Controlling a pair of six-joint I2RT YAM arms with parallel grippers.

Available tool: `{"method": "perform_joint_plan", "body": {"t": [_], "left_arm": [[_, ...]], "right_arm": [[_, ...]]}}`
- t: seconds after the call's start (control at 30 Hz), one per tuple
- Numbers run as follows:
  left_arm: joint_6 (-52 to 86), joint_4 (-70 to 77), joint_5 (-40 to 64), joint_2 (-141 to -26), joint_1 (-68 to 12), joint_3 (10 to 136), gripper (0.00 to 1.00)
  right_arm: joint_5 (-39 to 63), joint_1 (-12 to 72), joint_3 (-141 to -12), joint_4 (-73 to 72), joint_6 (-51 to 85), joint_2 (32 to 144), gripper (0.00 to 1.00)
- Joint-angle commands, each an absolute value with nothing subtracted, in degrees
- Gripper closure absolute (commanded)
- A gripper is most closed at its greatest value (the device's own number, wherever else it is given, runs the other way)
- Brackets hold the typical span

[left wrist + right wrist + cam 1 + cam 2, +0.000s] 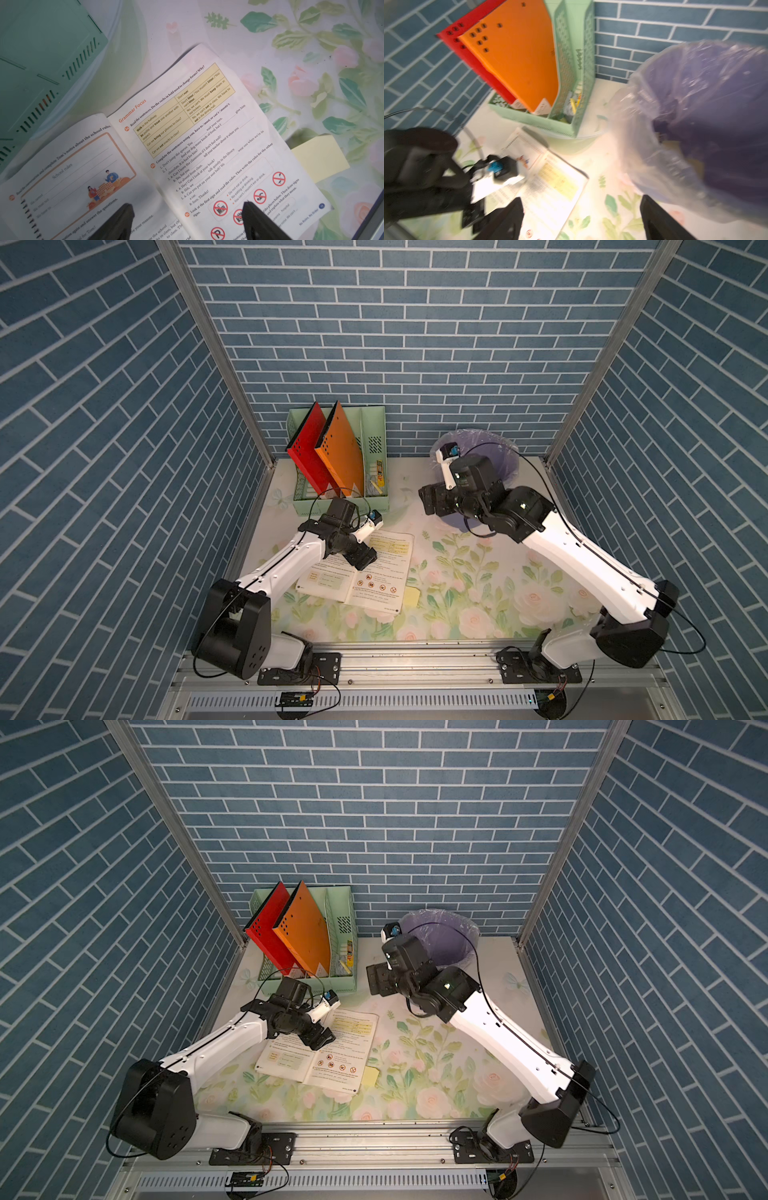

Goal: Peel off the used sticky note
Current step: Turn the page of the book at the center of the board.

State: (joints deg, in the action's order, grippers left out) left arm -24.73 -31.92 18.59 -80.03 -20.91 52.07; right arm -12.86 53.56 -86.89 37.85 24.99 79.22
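Sticky note (320, 158), pale yellow, sticks out past the page edge of the open workbook (207, 145) on the table (478, 572). It is light, limp paper, probably best pinched at a free corner. The left end effector (187, 204) and right end effector (581, 197) both stand wide and empty. Legible print: "Grammar Focus", "School rules", "No Rules, No Order".

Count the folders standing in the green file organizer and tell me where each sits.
2. The red folder leans at the left end of the green organizer; the orange folder leans just beside it, on its right. A thinner one could be hidden behind them.
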Motion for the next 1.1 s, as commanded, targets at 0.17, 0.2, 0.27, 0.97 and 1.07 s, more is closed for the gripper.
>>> {"method": "perform_joint_plan", "body": {"t": [0.17,0.2,0.27,0.97,1.07], "left_arm": [[-28.0,-35.0,15.5,-77.1,-20.3,50.9,0.13],[-28.1,-35.2,15.0,-76.8,-20.0,50.7,0.13],[-28.7,-35.3,13.9,-76.1,-18.8,50.2,0.13],[-34.0,-30.1,5.2,-79.7,-7.8,41.3,0.24],[-32.8,-28.5,1.8,-81.6,-10.4,40.5,0.26]], "right_arm": [[3.9,57.7,-51.7,9.2,47.8,72.9,0.13],[6.2,58.4,-49.8,6.1,49.2,73.8,0.14],[7.9,59.6,-48.1,2.3,50.8,76.1,0.14],[15.1,63.6,-42.0,-12.4,57.8,91.8,0.17],[15.0,63.6,-41.0,-13.3,58.3,92.3,0.17]]}}
